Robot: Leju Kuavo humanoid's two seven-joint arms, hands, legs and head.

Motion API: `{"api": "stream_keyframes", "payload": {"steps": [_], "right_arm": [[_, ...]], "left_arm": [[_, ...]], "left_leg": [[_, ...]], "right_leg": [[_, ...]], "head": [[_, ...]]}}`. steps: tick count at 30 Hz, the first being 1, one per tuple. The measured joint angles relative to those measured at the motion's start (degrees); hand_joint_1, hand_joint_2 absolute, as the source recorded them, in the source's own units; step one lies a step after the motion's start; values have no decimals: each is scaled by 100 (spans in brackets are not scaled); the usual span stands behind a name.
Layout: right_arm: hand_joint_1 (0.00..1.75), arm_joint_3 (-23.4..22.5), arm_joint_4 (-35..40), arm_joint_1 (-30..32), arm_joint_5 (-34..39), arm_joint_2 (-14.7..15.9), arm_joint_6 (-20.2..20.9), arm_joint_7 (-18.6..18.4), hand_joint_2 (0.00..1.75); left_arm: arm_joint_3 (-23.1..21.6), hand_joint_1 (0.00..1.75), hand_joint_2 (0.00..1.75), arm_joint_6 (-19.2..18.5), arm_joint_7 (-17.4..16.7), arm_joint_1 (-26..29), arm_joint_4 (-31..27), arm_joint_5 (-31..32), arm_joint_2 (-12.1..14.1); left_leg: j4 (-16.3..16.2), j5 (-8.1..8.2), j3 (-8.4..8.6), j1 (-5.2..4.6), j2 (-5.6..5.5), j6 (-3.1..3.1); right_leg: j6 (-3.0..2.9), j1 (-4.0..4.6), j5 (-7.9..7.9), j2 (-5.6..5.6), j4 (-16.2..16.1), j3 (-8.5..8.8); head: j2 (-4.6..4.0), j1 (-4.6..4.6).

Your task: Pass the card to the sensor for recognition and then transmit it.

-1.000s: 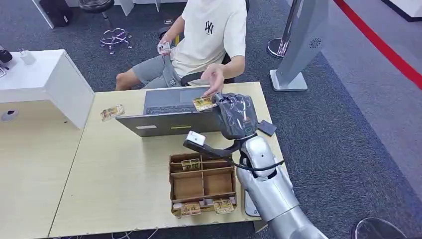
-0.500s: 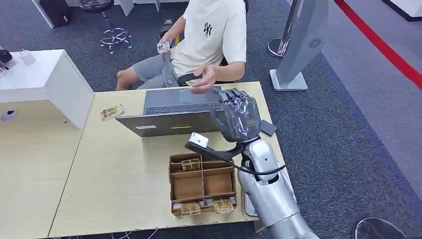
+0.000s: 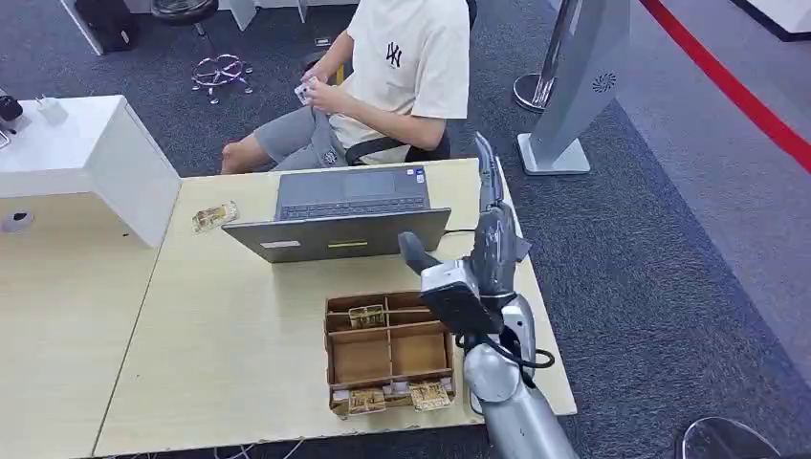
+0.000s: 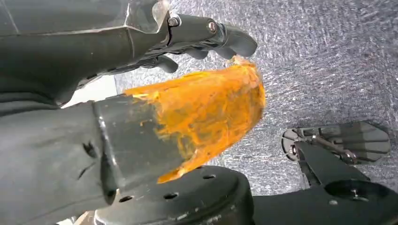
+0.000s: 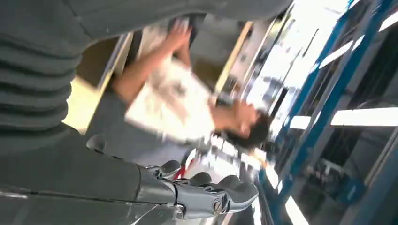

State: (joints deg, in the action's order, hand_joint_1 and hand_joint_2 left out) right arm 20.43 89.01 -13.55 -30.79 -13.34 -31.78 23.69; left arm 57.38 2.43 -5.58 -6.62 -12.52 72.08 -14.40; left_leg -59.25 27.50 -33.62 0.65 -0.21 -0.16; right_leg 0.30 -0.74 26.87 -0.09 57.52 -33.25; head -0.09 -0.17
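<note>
My right hand (image 3: 490, 218) is raised edge-on over the table's right side, beside the laptop (image 3: 349, 215), and it holds nothing. Its fingers (image 5: 211, 193) stretch straight and point mostly upward. The seated person (image 3: 406, 67) holds a card (image 3: 304, 92) in both hands at the lap. A brown divided box (image 3: 387, 368) on the table in front of me has cards (image 3: 365, 314) in its far compartment and more cards (image 3: 390, 397) along its near edge. My left hand (image 4: 197, 70) hangs over grey carpet, its dark fingers (image 4: 225, 40) apart from the orange-wrapped thumb, with nothing in it.
A loose card (image 3: 215, 215) lies at the table's far left. A white desk (image 3: 86, 143) adjoins on the left. A grey standing kiosk (image 3: 583, 76) rises beyond the table's right corner, and a stool base (image 3: 222, 69) stands behind the person.
The card that my right hand held out over the laptop went into the person's hand, which drew back to the lap. My right hand has turned edge-on with fingers straightened.
</note>
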Motion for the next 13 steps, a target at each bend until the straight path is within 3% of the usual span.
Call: {"api": "stream_keyframes", "payload": {"steps": [6,10,13], "right_arm": [[0,444,691,280,2408,370,1923,321,0],[0,493,960,461,3360,586,3460,596,0],[0,528,1068,587,3679,735,4272,719,0]], "left_arm": [[140,0,0,6,48,38,0,-53,13],[164,0,0,11,77,37,0,-31,44],[166,0,0,11,79,37,0,15,63]], "left_leg": [[0,0,0,0,-1,0],[0,0,0,1,-1,0],[0,0,0,0,-1,0]], "right_leg": [[1,0,1,-2,0,0],[1,0,1,-2,0,1],[1,0,1,-2,0,1]], "head": [[0,0],[0,0],[0,0]]}}
